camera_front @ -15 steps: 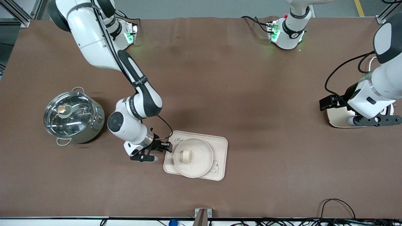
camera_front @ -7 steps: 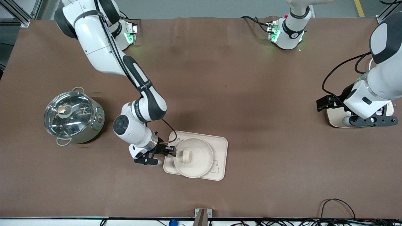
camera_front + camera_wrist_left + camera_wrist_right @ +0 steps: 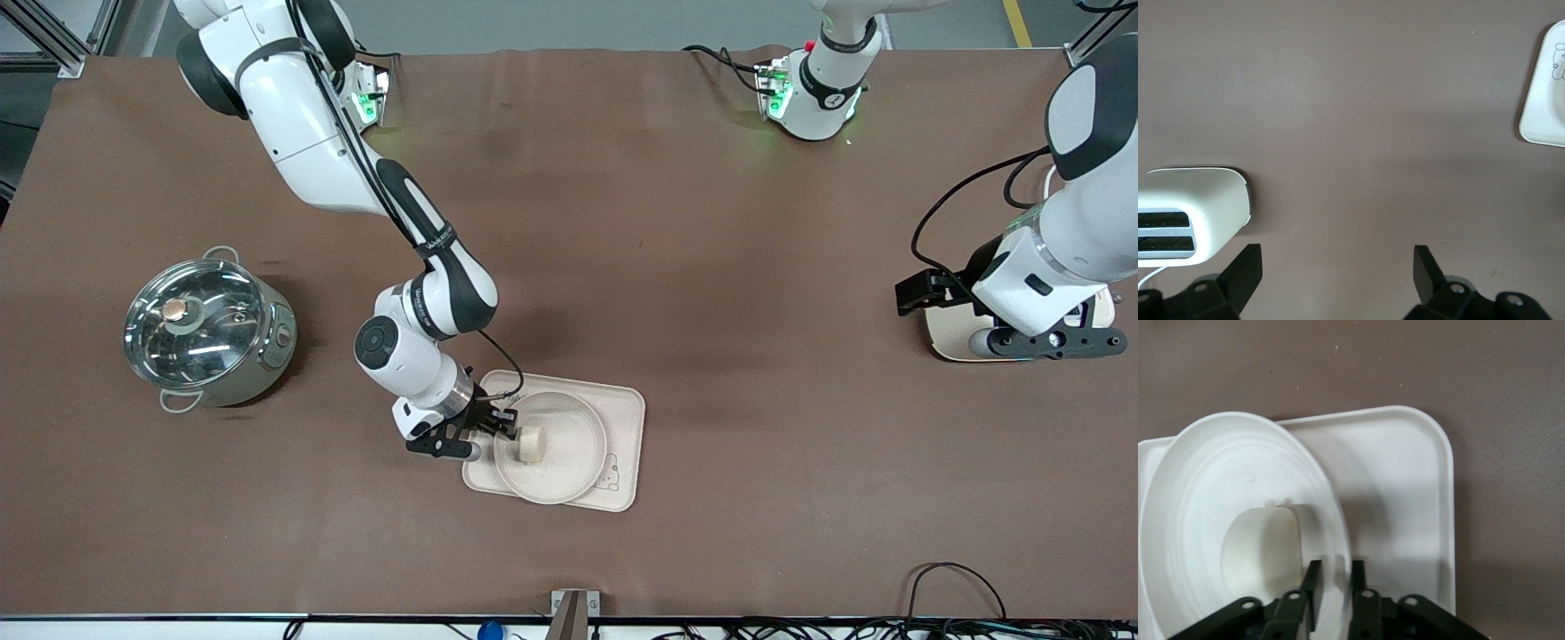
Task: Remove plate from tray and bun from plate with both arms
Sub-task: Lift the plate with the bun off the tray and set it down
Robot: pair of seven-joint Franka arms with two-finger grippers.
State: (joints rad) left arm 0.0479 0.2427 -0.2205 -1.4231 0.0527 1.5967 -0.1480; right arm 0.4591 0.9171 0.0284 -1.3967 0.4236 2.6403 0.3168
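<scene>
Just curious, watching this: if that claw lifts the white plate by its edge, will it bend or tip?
The plate looks thin yet moulded, so probably stiff and light. Pinched at one rim spot by the right gripper, it may tilt, and the bun could slide.

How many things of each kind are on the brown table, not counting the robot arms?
Round cream-white plate: 1
Small pale cream bun: 1
Rectangular cream tray with a rabbit drawing: 1
Steel pot with a glass lid: 1
White slotted appliance: 1
Total: 5
</scene>
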